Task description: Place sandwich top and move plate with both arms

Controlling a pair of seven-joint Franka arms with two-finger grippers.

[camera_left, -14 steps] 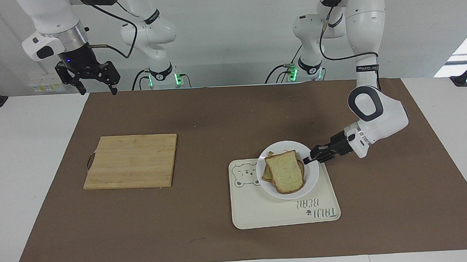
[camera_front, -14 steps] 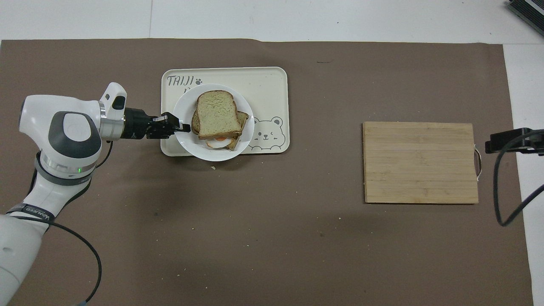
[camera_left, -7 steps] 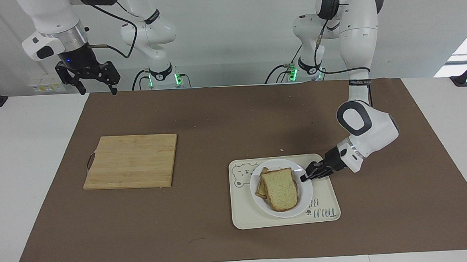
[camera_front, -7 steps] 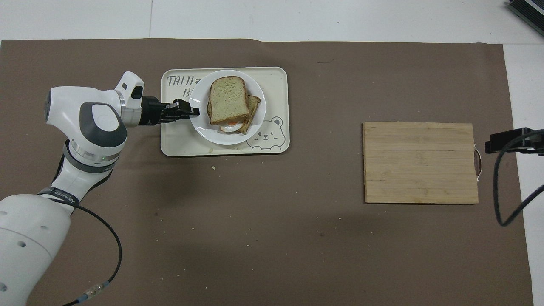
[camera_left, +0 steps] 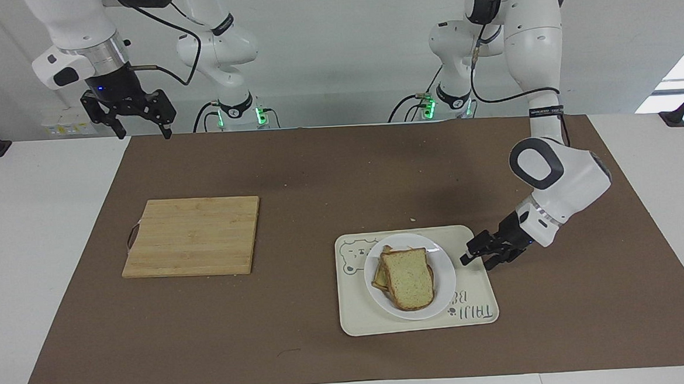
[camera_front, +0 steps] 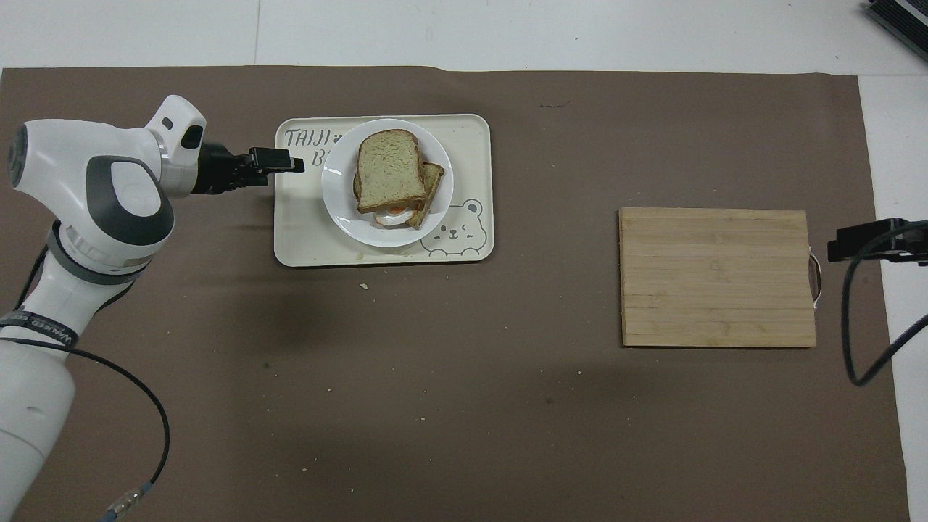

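1. Facing view: the plate [camera_left: 409, 276] sits on the cream tray [camera_left: 477, 316], toward the left arm's end of the counter [camera_left: 329, 175]. The sandwich top [camera_left: 407, 278] lies on it, covering the lower slice [camera_left: 380, 276] slightly askew.
2. Facing view: the left gripper [camera_left: 478, 260] hangs low over the tray's edge, just beside the plate but apart from its rim, jaws spread and holding nothing.
3. Facing view: the right gripper [camera_left: 140, 131] waits high over the counter's edge at the right arm's end, open and empty, well apart from the cutting board [camera_left: 193, 236].
4. Overhead view: the plate [camera_front: 341, 210] covers part of the tray's [camera_front: 464, 145] lettering, and a little egg [camera_front: 391, 212] shows under the sandwich top [camera_front: 388, 171] on the side nearer the robots.
5. Overhead view, risk: the top slice is skewed, so a jolt to the plate could slide it off. A low left gripper [camera_front: 286, 162] could also catch the tray's raised rim.
6. Overhead view, hard to see: only a black part [camera_front: 866, 241] of the right arm shows at the frame's edge, its fingertips cut off. The left gripper's jaws overlap from above, so its height over the tray is probably low, but this view cannot confirm it.
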